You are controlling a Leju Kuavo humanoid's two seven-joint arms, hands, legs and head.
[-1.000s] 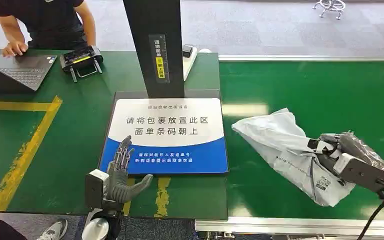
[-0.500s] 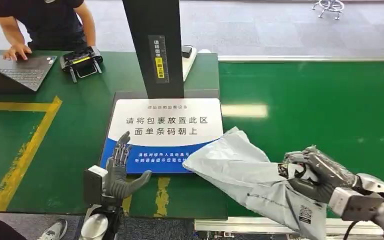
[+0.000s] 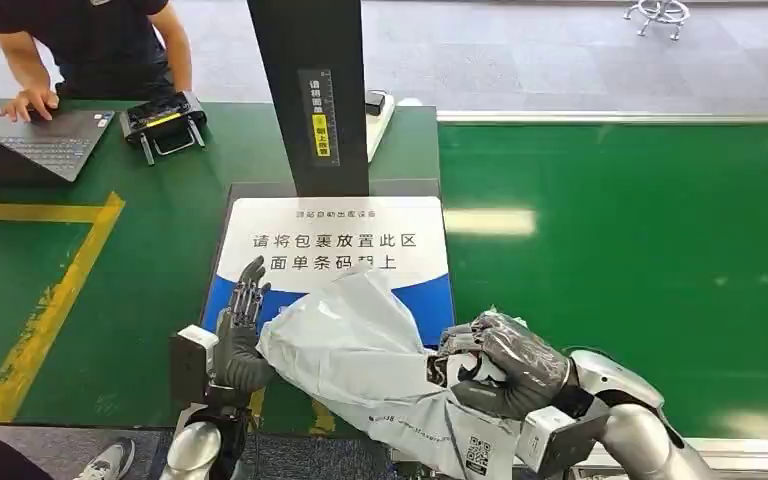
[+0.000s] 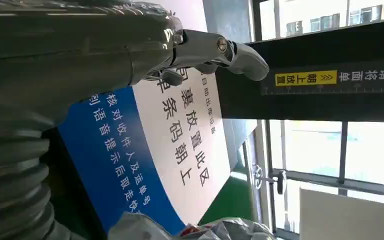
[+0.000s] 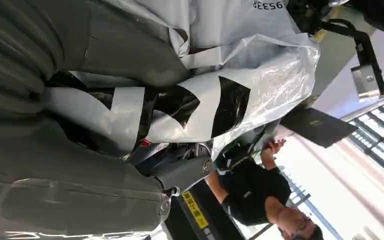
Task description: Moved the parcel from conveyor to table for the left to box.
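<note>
I hold the parcel (image 3: 360, 345) in my right hand (image 3: 505, 365). My fingers (image 3: 480, 335) are curled tight around one end of it, and the bag bunches up where I squeeze. The parcel is a soft, grey-white plastic bag, all crinkly and shiny. It has small dark writing and a square code near my wrist. In my right wrist view I see black shapes printed on it (image 5: 195, 100).

The parcel's long side runs across me, from my right hand toward my left hand (image 3: 240, 340). Its far end sticks out to the left and a bit away from me. That end lies over the blue strip of the sign mat (image 3: 330, 240) on the desk (image 3: 110, 290), and it hides a little of the mat's writing. The end by my right hand hangs over the near edge of the desk.

My left hand stands open beside the parcel, fingers (image 3: 250, 290) straight and spread, pointing away from me. The bag's edge is right against my palm; I cannot tell how hard it presses.

A black post (image 3: 310, 95) stands behind the mat. The green conveyor (image 3: 640, 230) lies to my right. A person (image 3: 90, 40) rests a hand on a laptop (image 3: 30, 140) at the far left corner.
</note>
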